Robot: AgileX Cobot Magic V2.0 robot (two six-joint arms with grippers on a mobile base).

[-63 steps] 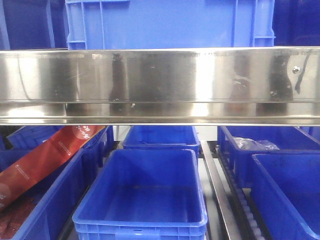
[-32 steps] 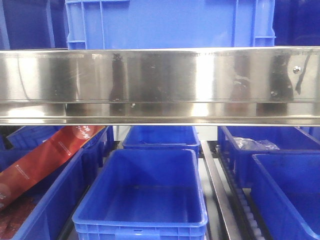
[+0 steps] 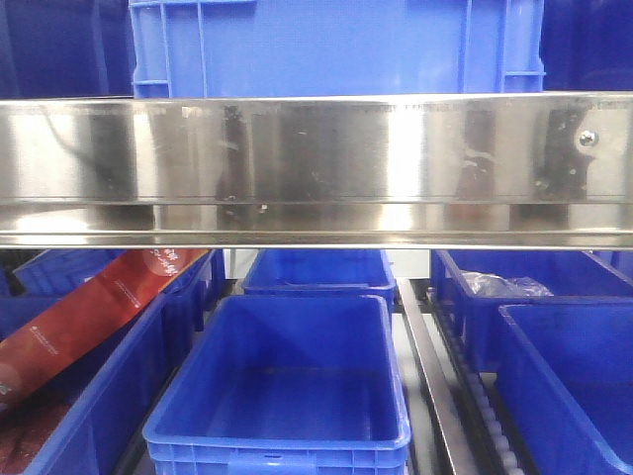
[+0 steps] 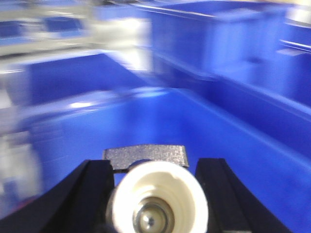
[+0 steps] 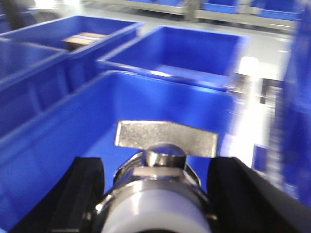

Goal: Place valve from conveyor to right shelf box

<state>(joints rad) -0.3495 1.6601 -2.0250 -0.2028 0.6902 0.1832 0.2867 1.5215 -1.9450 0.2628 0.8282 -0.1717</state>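
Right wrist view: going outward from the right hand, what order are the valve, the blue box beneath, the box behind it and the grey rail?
1. valve, held in the right hand
2. blue box, directly beneath
3. second box, behind it
4. grey rail, far back

Only the reflections in the steel shelf rail (image 3: 316, 168) change slightly: the dark streak beside its screw (image 3: 588, 139) fades, and another appears at the opposite end.
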